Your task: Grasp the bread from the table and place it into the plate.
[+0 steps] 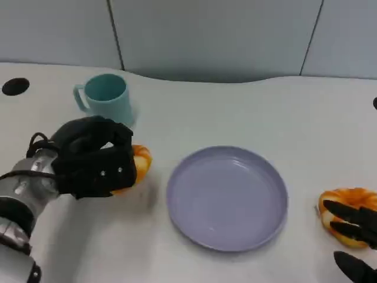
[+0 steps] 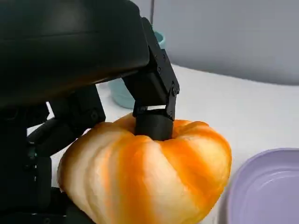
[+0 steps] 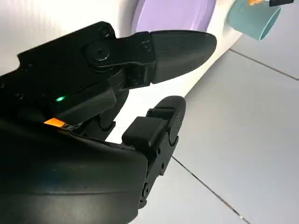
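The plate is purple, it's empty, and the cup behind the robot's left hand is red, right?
Not quite. The cup is teal, not red, as the head view shows. The rest holds: the plate is purple and empty, and the cup stands behind the left hand.

Left hand (image 1: 94, 158) grips a bread (image 1: 140, 162) (orange-striped) beside the lilac plate (image 1: 227, 197).

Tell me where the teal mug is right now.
In the head view the teal handled mug stands on the white table at the far left, just behind the left hand and the orange bread roll it grips, left of the lavender plate.
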